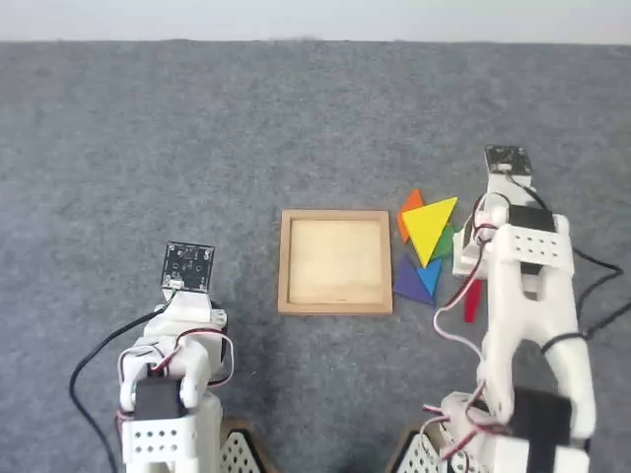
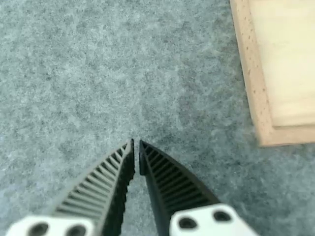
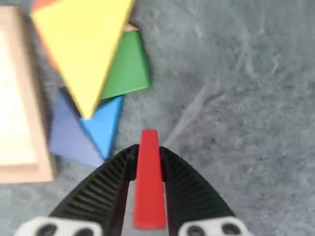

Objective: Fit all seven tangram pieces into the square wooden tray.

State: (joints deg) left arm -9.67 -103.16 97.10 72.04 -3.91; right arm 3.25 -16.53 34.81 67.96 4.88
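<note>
The tray (image 1: 335, 214) is empty, the pile (image 1: 430, 229) beside it; right gripper (image 3: 148, 149) pinches the red piece (image 3: 148, 191), left gripper (image 2: 136, 144) closed on nothing.

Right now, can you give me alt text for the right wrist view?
The right gripper is shut on a red piece over grey carpet. Just ahead, a yellow triangle overlaps a green piece and a blue piece, beside the wooden tray.
</note>
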